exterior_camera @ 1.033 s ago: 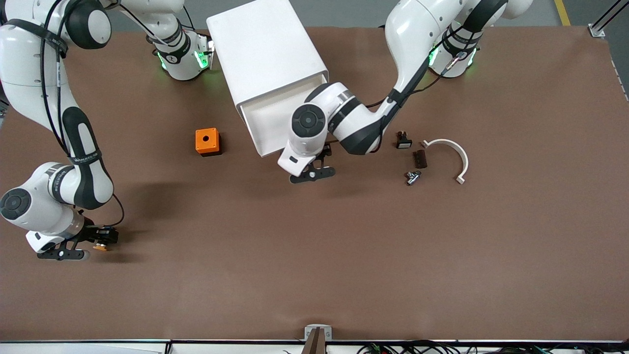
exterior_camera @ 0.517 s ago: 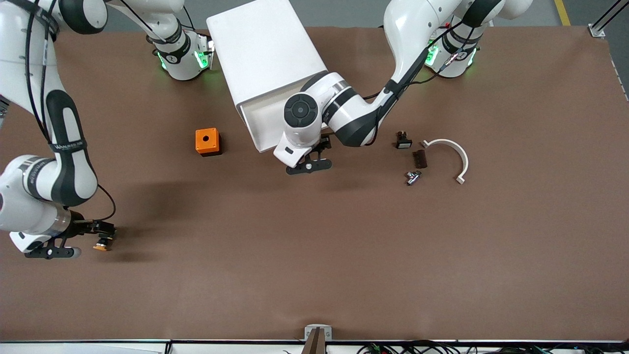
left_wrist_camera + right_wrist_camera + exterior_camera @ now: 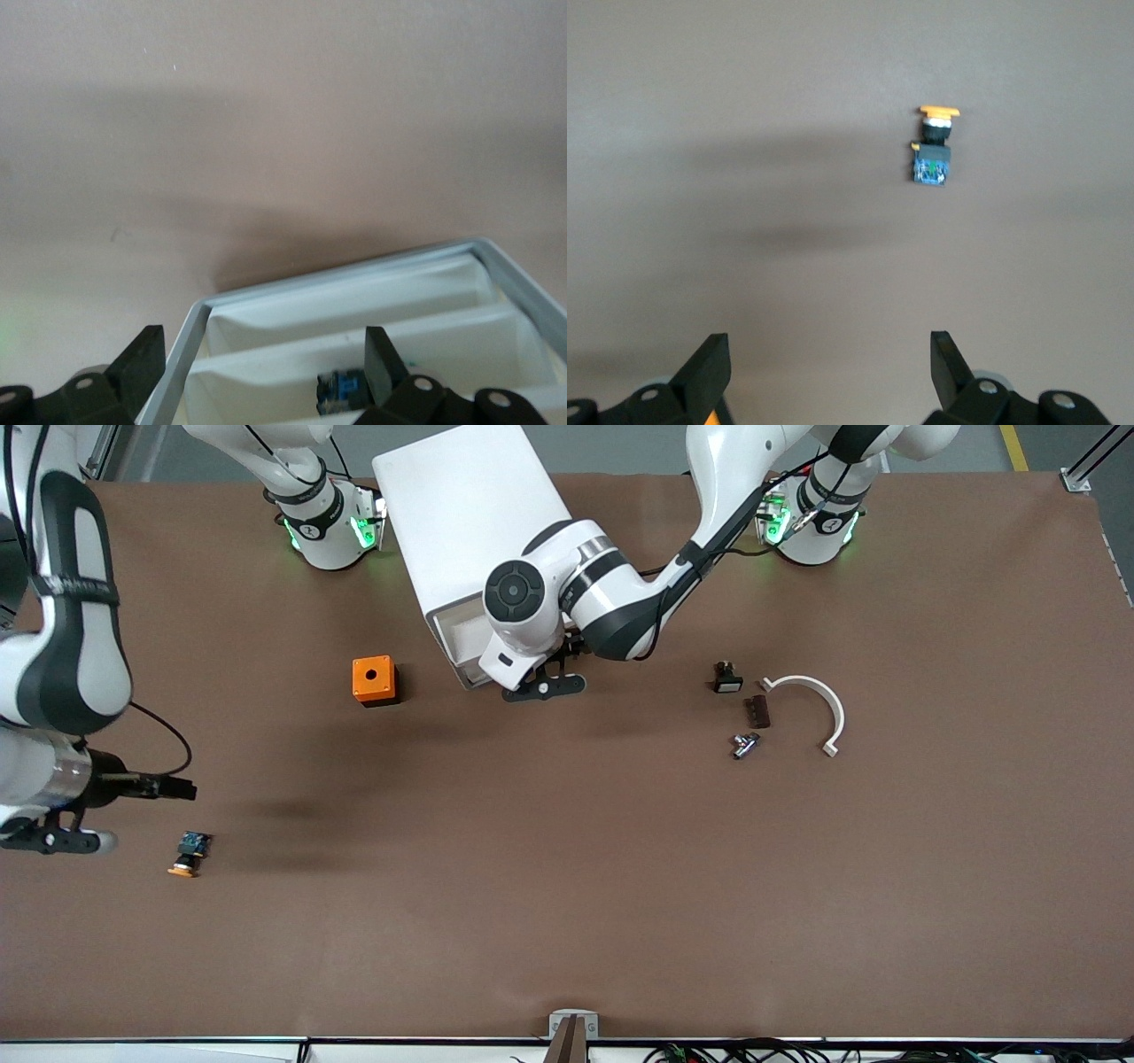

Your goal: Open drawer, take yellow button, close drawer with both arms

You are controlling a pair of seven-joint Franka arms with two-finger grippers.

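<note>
The button [image 3: 189, 852], with its orange cap and bluish end, lies free on the brown table near the right arm's end; it also shows in the right wrist view [image 3: 932, 150]. My right gripper [image 3: 180, 788] is open and empty above the table beside it, jaws wide [image 3: 828, 341]. The drawer [image 3: 461, 642] sticks well out of the white cabinet [image 3: 469, 514]. My left gripper [image 3: 567, 654] is open at the drawer's front, its jaws [image 3: 263, 341] straddling the drawer's rim [image 3: 354, 270].
An orange cube with a round hole [image 3: 373, 680] stands beside the cabinet. A small blue-black part [image 3: 341, 390] lies in a drawer compartment. Toward the left arm's end lie a black piece with white face [image 3: 727, 679], a brown piece [image 3: 757, 710], a metal piece [image 3: 744, 744] and a white curved bracket [image 3: 819, 700].
My right gripper let go of the button, opened and lifted away; the button now lies on the table. My left gripper moved toward the cabinet and the drawer slid a little way in.
</note>
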